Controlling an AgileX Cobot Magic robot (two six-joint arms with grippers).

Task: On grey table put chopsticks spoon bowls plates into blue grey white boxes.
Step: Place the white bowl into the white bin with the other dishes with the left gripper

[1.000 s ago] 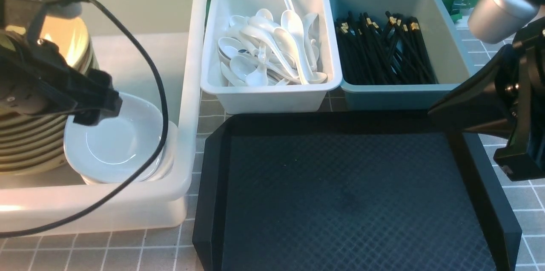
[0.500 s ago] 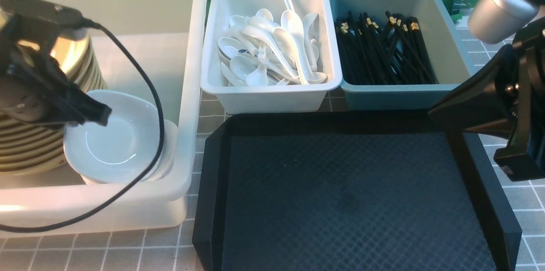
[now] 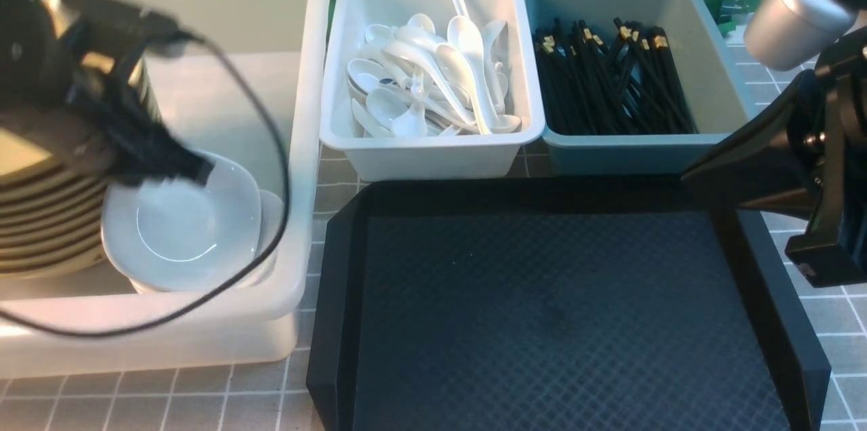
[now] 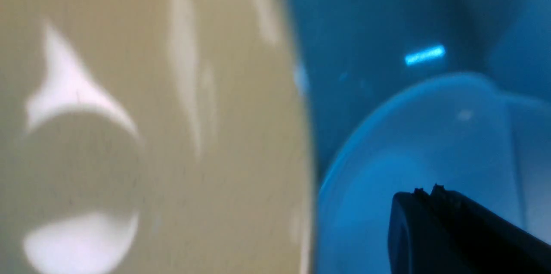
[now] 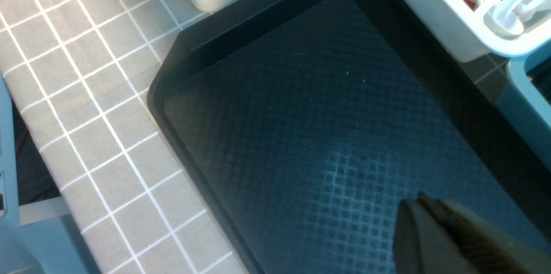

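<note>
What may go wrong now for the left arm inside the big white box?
1. The left gripper is shut and hangs just over the top of the plates. A low sweep might knock the top one against the bowls.
2. Its black cable loops over the front of the white box. It might catch on the rim or drag a plate.

The grey table [image 3: 203, 404] was crossed by a grid of thin pale lines; the black tray [image 3: 542, 322] was embossed with a diamond pattern. Olive-tan plates [image 3: 40, 228] and white bowls [image 3: 196, 228] were seen in the translucent white box [image 3: 308, 112]. Black chopsticks [image 3: 609, 89] were banded, seemingly in gold.
</note>
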